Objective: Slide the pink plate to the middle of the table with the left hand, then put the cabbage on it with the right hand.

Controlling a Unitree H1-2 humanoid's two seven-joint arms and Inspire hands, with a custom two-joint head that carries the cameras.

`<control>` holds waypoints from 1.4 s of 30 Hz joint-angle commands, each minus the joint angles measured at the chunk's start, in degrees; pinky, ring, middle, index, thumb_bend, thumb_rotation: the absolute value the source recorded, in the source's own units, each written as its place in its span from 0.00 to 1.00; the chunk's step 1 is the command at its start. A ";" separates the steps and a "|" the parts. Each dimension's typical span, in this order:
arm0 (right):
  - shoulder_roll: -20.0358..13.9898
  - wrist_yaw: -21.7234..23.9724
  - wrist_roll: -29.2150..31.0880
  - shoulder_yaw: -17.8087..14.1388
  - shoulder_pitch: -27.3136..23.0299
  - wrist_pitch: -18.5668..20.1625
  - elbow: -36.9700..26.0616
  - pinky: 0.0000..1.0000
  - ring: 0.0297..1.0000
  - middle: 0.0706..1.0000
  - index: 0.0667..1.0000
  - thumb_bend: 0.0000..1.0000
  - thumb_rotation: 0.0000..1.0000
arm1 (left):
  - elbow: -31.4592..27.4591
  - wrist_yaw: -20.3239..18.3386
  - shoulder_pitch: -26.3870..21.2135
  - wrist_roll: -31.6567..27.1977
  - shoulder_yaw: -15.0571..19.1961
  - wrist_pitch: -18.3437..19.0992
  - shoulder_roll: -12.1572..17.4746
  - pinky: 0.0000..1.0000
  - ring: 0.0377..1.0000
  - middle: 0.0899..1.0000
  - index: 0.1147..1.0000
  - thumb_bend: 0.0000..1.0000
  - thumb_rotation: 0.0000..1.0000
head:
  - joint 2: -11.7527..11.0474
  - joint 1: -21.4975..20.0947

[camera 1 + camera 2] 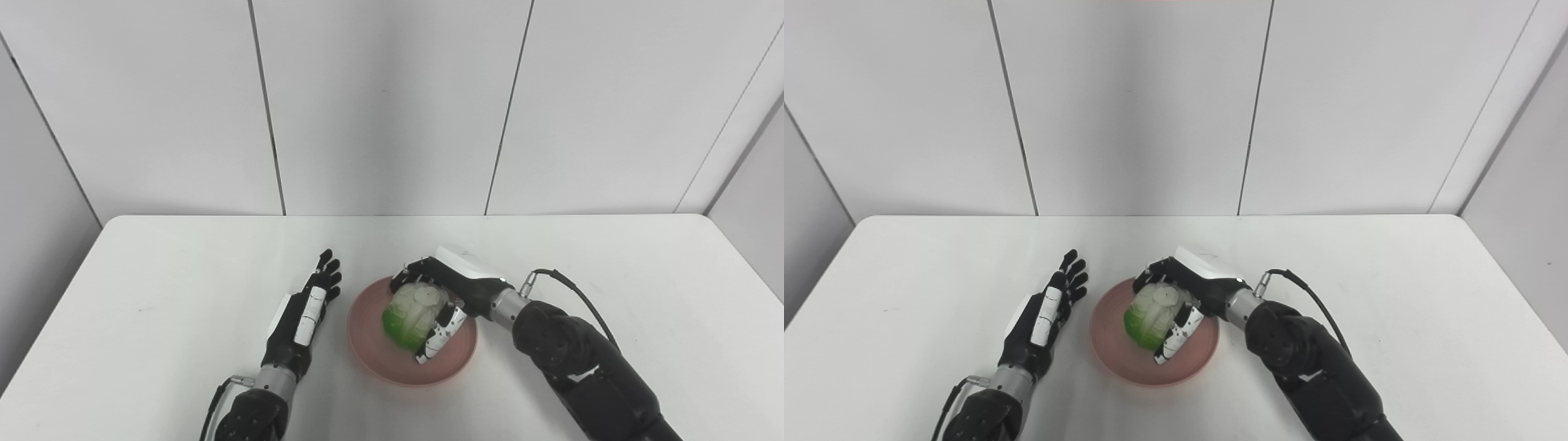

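On round pink plate: leafy cabbage (pale-topped) | right hand fingers grasping it | left hand released

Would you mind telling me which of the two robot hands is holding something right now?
The right robot hand: its fingers wrap the pale green cabbage over the round pink plate. The left robot hand is open beside the plate, holding nothing.

The right hand is gripping the cabbage and holding it on the pink plate, which is lying near the middle of the white table. The left hand is resting with straight, spread fingers at 9 o'clock of the plate, just beside its rim.
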 commanded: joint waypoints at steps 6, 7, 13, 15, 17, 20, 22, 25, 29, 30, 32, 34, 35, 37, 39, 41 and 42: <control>1.28 -2.18 1.45 -0.52 -2.00 -5.08 3.58 0.45 0.46 0.44 0.46 0.53 0.00 | 1.74 -1.67 0.50 0.53 -1.46 3.98 -1.12 0.97 0.98 0.99 0.99 0.84 1.00 | 0.14 0.07; 1.38 -2.31 1.69 -0.51 -2.10 -5.68 4.20 0.45 0.46 0.44 0.46 0.53 0.00 | 1.54 -1.74 0.53 0.43 -1.44 4.21 -1.12 0.97 0.98 0.99 0.99 0.83 1.00 | 0.14 0.07; 1.75 -2.84 1.96 -0.27 -2.44 -6.80 5.52 0.46 0.46 0.44 0.46 0.53 0.00 | 1.61 -1.72 0.51 0.01 -1.21 4.06 -1.41 0.97 0.98 0.99 0.99 0.82 1.00 | 0.16 0.08; 1.81 -2.92 1.87 -0.24 -2.44 -6.82 5.42 0.45 0.47 0.44 0.46 0.53 0.00 | 1.84 -1.65 0.47 0.19 -1.28 3.66 -1.40 0.97 0.98 0.99 0.99 0.83 1.00 | 0.15 0.06; 1.85 -3.04 1.85 -0.21 -2.53 -7.11 5.62 0.45 0.46 0.44 0.46 0.53 0.00 | 1.90 -1.59 0.48 0.32 -1.34 3.48 -1.40 0.96 0.98 0.99 0.99 0.82 1.00 | 0.15 0.08; 2.10 -3.07 2.14 -0.37 -2.48 -7.06 5.41 0.46 0.47 0.44 0.46 0.53 0.00 | 1.81 -1.62 0.46 0.81 -1.67 3.42 -1.20 0.96 0.97 0.99 0.99 0.82 1.00 | 0.21 0.08; 2.16 -3.02 2.24 -0.43 -2.45 -7.04 5.31 0.46 0.47 0.44 0.46 0.53 0.00 | 1.89 -1.67 0.44 1.02 -1.83 3.12 -1.09 0.96 0.97 0.99 0.99 0.81 1.00 | 0.23 0.15; 2.13 -2.31 2.03 -0.21 -2.49 -6.11 4.82 0.46 0.48 0.44 0.46 0.53 0.00 | 1.82 -1.42 0.43 1.07 -1.78 3.54 -1.20 0.96 0.98 0.99 0.99 0.83 1.00 | 0.24 0.16; 1.85 -0.71 1.42 0.29 -2.49 -4.40 3.60 0.46 0.50 0.45 0.46 0.53 0.00 | 1.77 -1.51 0.52 1.11 -1.88 2.95 -1.16 0.96 0.97 0.98 0.98 0.82 1.00 | 0.30 0.17; 1.74 -0.37 1.39 0.38 -2.52 -4.33 3.39 0.46 0.50 0.45 0.46 0.53 0.00 | 1.75 -1.58 0.52 1.10 -1.92 2.83 -1.12 0.96 0.97 0.98 0.98 0.82 1.00 | 0.37 0.14; 1.56 0.14 1.32 0.55 -2.57 -4.37 3.05 0.46 0.50 0.44 0.47 0.53 0.00 | 1.59 -1.50 0.49 1.12 -1.91 3.11 -1.15 0.96 0.97 0.98 0.98 0.81 1.00 | 0.33 0.15; 1.21 0.92 1.09 0.90 -2.75 -4.74 2.87 0.47 0.52 0.50 0.46 0.52 0.07 | 1.55 -1.50 0.45 0.80 -1.72 3.39 -1.28 0.95 0.97 0.98 0.99 0.82 1.00 | 0.33 0.14; 0.97 1.17 0.77 1.17 -2.86 -5.21 2.82 0.49 0.54 0.55 0.46 0.52 0.10 | 1.57 -1.53 0.44 0.68 -1.66 3.42 -1.32 0.96 0.97 0.99 0.99 0.82 1.00 | 0.31 0.14; 0.51 1.84 -0.13 1.78 -3.06 -5.40 2.46 0.53 0.59 0.62 0.54 0.67 0.13 | 1.48 -1.43 0.47 0.94 -1.77 3.43 -1.26 0.96 0.97 0.99 0.99 0.81 1.00 | 0.33 0.15; 0.19 2.43 -0.44 2.13 -3.12 -5.17 1.86 0.60 0.69 0.71 0.66 0.85 0.17 | 1.60 -1.45 0.42 0.97 -1.79 3.31 -1.21 0.95 0.97 0.98 0.99 0.82 1.00 | 0.33 0.15; -0.05 2.39 -0.83 2.23 -3.02 -5.60 1.22 0.63 0.72 0.73 0.67 0.88 0.16 | 1.60 -1.53 0.40 0.92 -1.80 3.14 -1.21 0.95 0.98 0.99 0.99 0.82 1.00 | 0.33 0.15; -0.16 2.39 -1.20 2.27 -2.98 -5.66 0.89 0.64 0.74 0.74 0.69 0.89 0.16 | 1.64 -1.46 0.38 0.93 -1.78 3.00 -1.23 0.95 0.97 0.98 0.99 0.82 1.00 | 0.41 0.06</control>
